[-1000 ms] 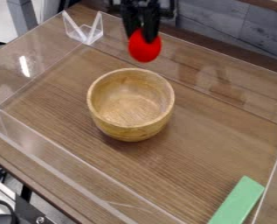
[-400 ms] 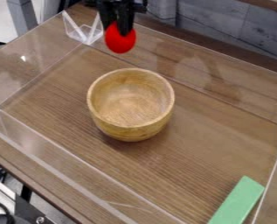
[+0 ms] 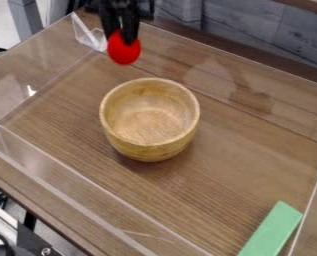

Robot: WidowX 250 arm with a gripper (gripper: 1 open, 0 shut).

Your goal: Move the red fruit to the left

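Fruit in carry, left of bowl.
Gripper [image 3: 123, 30] clamps red fruit [image 3: 123, 47]; lower gently, release clear of wooden bowl [image 3: 149, 120].

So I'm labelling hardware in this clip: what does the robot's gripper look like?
Only the lower part shows at the top edge. The gripper is black or very dark, with two narrow fingers pointing down from a blocky body. No cables, markings or lighter parts can be made out at this resolution.
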